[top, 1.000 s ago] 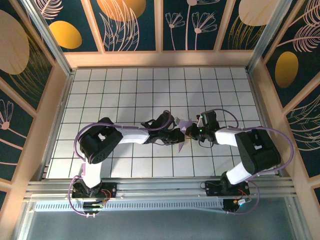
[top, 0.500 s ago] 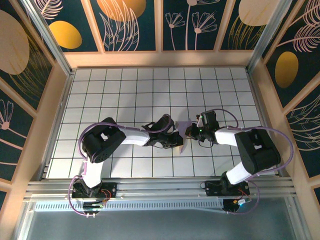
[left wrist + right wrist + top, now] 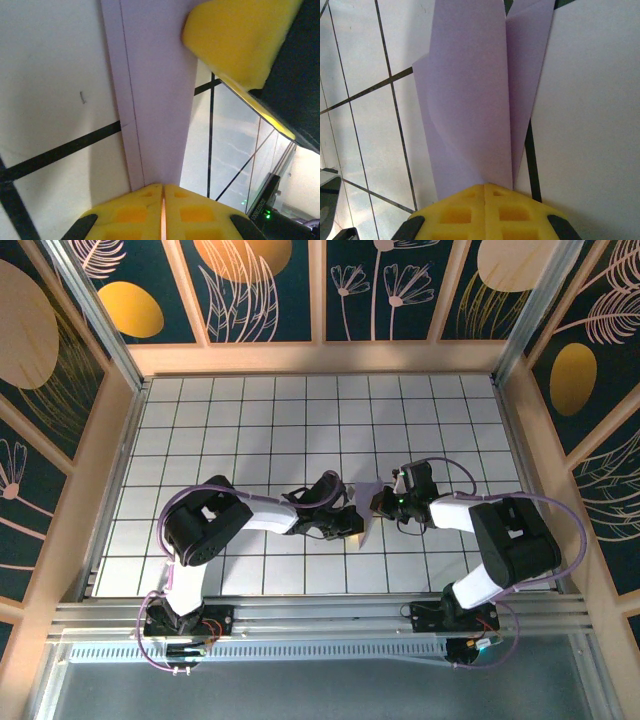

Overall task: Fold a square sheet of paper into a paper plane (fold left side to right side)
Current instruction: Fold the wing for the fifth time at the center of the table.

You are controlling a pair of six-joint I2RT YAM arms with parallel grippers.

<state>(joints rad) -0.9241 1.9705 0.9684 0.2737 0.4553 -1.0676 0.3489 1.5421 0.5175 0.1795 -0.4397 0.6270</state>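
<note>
Left pincer [image 3: 162, 194], right pincer [image 3: 485, 192] on paper [image 3: 470, 100]

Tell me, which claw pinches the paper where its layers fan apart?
The right gripper: the lavender paper leaving it splays into separate flaps. At the left gripper it lies as one flat strip.

white tiled table [image 3: 250, 420] with a dark grid and a wooden rim. folded lavender paper [image 3: 368, 492] sits just right of centre, its flaps raised off the tiles.
</note>
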